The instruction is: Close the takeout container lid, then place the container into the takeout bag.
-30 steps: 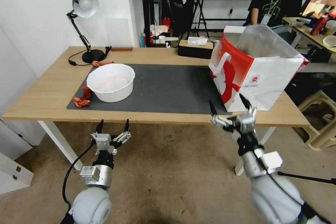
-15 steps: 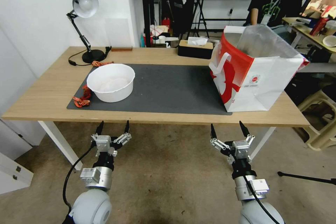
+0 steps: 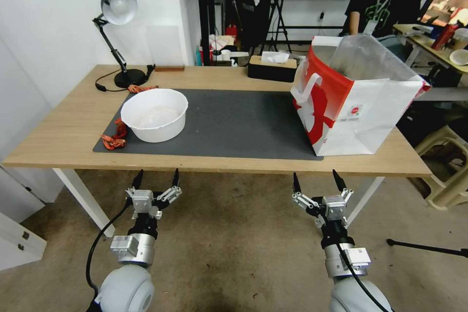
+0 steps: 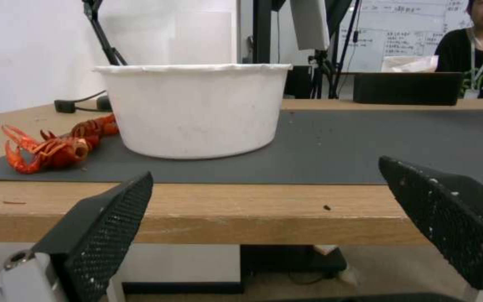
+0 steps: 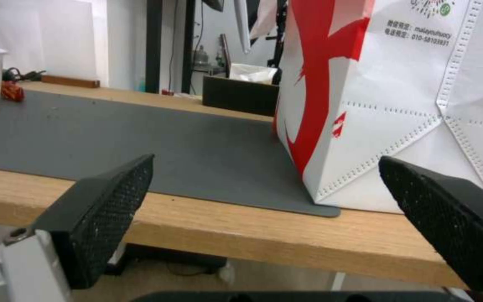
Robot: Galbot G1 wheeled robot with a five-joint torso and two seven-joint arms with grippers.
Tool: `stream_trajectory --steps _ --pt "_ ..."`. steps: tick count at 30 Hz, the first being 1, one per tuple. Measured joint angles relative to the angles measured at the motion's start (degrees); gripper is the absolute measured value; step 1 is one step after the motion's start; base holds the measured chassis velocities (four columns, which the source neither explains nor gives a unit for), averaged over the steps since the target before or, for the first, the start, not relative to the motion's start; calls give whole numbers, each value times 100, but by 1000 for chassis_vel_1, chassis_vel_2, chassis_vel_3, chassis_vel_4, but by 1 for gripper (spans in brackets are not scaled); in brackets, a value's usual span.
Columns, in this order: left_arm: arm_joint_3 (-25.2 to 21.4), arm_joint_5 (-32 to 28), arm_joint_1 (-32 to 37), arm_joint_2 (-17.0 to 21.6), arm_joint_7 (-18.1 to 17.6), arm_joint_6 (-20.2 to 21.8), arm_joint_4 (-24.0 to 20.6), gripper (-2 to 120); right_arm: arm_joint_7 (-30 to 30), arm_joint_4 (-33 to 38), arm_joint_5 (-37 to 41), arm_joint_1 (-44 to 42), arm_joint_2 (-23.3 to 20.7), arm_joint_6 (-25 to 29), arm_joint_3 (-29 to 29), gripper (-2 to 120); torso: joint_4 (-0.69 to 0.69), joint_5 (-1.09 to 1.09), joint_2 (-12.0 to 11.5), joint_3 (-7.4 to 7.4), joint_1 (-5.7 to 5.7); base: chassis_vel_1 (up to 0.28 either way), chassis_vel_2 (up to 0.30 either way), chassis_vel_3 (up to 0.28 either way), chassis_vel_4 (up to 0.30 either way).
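Pulled back from beside the takeout bag [image 3: 358,97], the right tool [image 3: 316,183] now hangs below the table [image 3: 68,131] edge like the left tool [image 3: 157,179], both spread empty, suggesting the container sits bagged.

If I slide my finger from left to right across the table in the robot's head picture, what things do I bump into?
Black desk lamp → orange crayfish toy → big round white bowl → dark tissue box → red-and-white paper takeout bag.
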Motion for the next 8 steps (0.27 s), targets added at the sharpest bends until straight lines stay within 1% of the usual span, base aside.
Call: stream_trajectory --steps 8 --pt "0 1 0 2 3 0 2 100 0 0 7 3 -2 -6 3 100 0 0 0 0 0 0 0 0 0"
